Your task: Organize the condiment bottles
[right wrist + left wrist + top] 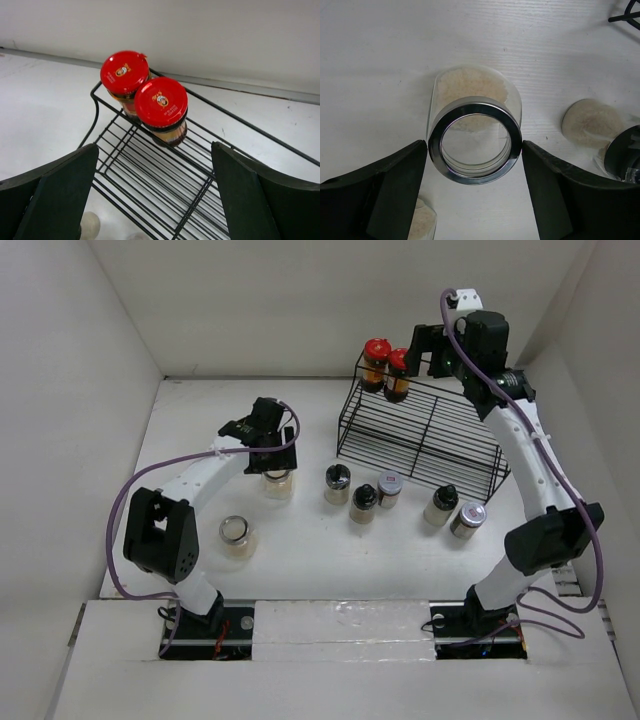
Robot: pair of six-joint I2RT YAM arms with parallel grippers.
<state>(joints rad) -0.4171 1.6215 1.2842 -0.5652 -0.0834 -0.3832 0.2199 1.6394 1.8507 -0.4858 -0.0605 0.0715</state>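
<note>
A clear-lidded jar with a silver rim [475, 145] and pale contents stands on the table [277, 483]. My left gripper [475, 142] [268, 443] is down over it, with a finger against each side of the lid. Two red-lidded jars [125, 72] [161, 101] stand together at the back left corner of the black wire rack [420, 435]. My right gripper [155, 147] [428, 348] hangs open and empty above the rack, just right of them. A second clear-lidded jar [237, 536] stands front left. A loose row of several jars runs from a black-lidded one [337, 483] to a silver-lidded one [467, 519].
The rack's wire shelf [165, 185] lies under my right gripper. White walls close in the back and both sides. In the left wrist view a black-lidded jar [624, 152] stands to the right and another jar [422, 222] shows at the bottom left.
</note>
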